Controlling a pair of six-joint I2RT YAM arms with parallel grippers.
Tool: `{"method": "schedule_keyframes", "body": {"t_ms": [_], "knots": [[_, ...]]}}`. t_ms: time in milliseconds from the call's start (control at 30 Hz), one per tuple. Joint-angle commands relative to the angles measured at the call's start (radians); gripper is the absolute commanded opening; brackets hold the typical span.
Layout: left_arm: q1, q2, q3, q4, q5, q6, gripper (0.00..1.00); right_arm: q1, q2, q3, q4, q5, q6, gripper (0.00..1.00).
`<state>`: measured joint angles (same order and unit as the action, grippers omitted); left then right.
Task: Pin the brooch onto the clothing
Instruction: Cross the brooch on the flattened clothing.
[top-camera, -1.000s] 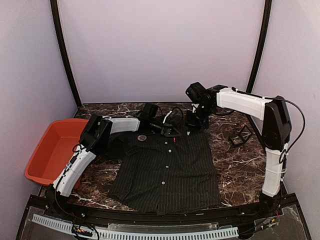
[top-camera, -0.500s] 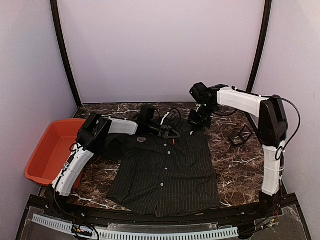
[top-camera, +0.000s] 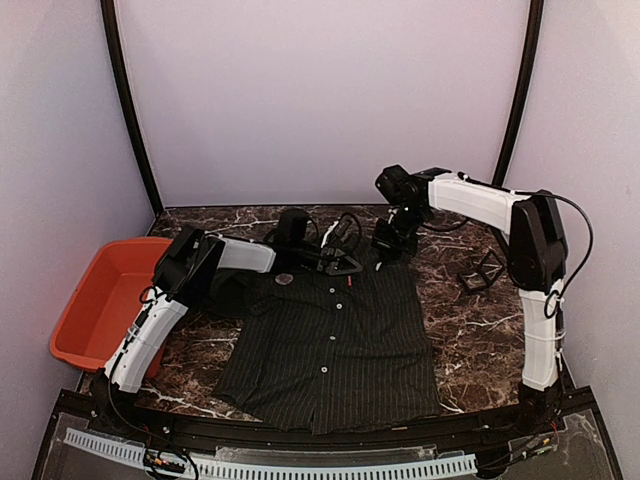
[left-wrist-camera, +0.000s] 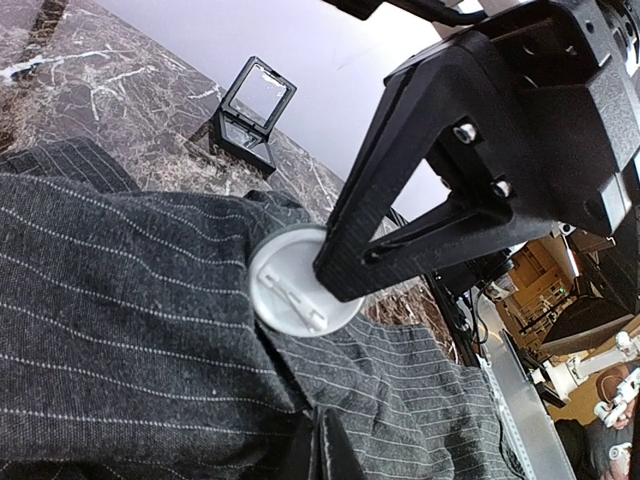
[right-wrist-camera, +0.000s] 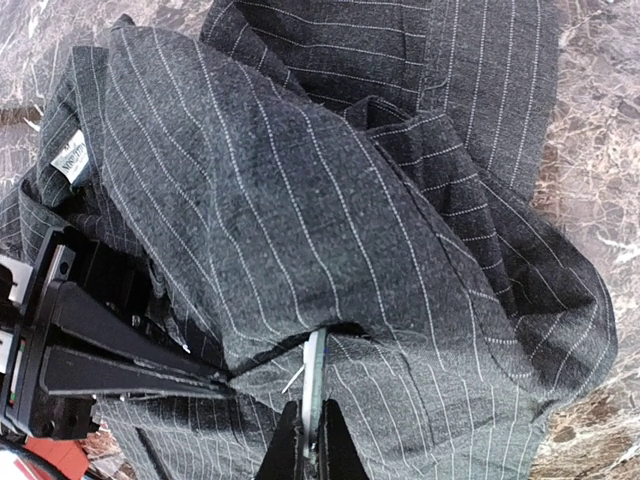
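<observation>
The dark, pale-pinstriped woven short-sleeved shirt (top-camera: 330, 340) lies flat and front up on the brown marble-pattern counter (top-camera: 470, 320). Its hem is toward the arm bases.

The left arm extends low from the near-left corner to the collar end. The left end effector (left-wrist-camera: 315, 445) is closed on a gathered fold of shirt fabric.

The right arm reaches over from the right, elbow raised and wrist angled down. The right end effector (right-wrist-camera: 310, 440) grips the round, flat white brooch (left-wrist-camera: 288, 295) by its rim. The pin side faces the left wrist camera, and the disc touches the raised fold.

A red plastic tub (top-camera: 105, 295) sits at the left. A black hinged box with a clear lid (top-camera: 483, 270) sits at the right.

Compared with one second ago, the right elbow stands nearer the centre.
</observation>
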<state>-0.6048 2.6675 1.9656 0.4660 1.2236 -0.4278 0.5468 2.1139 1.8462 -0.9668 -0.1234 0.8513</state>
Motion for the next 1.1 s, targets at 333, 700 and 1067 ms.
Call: {"method": "schedule_keyframes", "body": {"t_ms": [333,700,1067], "knots": [[-0.018,-0.068,-0.036,0.117,0.051,-0.059,0.01,0.008,0.059,0.053,-0.011,-0.039,0.002,0.00],[-0.018,-0.065,-0.038,0.149,0.057,-0.081,0.01,0.018,0.067,0.040,-0.010,-0.060,-0.034,0.00],[-0.018,-0.061,-0.046,0.195,0.064,-0.117,0.01,0.033,0.078,0.034,-0.006,-0.081,-0.064,0.00]]}}
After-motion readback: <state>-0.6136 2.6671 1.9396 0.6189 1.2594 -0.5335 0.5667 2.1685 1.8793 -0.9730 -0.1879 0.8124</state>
